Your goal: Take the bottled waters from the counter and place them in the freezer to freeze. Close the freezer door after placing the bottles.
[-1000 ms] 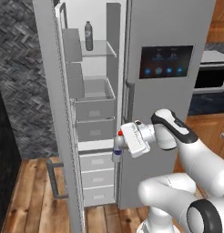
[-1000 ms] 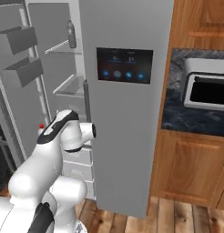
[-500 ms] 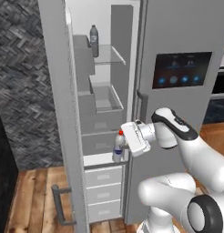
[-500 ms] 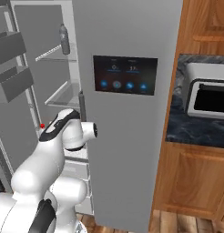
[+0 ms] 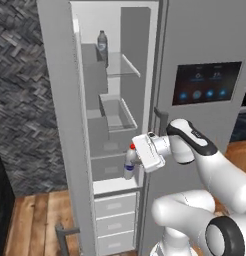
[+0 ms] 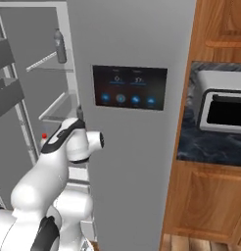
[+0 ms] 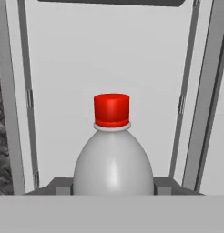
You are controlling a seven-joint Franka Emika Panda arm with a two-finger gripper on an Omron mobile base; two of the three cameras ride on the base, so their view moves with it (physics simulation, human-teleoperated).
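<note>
So the white bottle (image 5: 129, 165) with the red cap is clamped in the gripper (image 5: 131, 161), upright, and is being held right at the mouth of the freezer (image 5: 115, 125), about level with the white ledge above the drawers (image 5: 114, 220). In the hand view the red cap (image 7: 112, 109) is seen dead centre against the pale back wall, with grey uprights on both sides, so it looks lined up with the opening. The clear bottle (image 5: 102, 46) is already parked on the upper shelf (image 5: 123, 67), so roughly half the job can be called done; what's left, judging from this, is setting the white one down, backing the arm out and getting the door (image 5: 62, 130) shut. Room is kinda tight: the compartment is narrow, the open door stands just to one side and the grey panel with the touchscreen (image 5: 207, 82) edges the other. The bin (image 5: 117, 114) hangs just above the bottle, so lifting much probably isn't an option. The ledge just beneath the bottle looks bare, so that seems the easy spot. The door handle (image 5: 62, 235) sits about halfway up the door.
</note>
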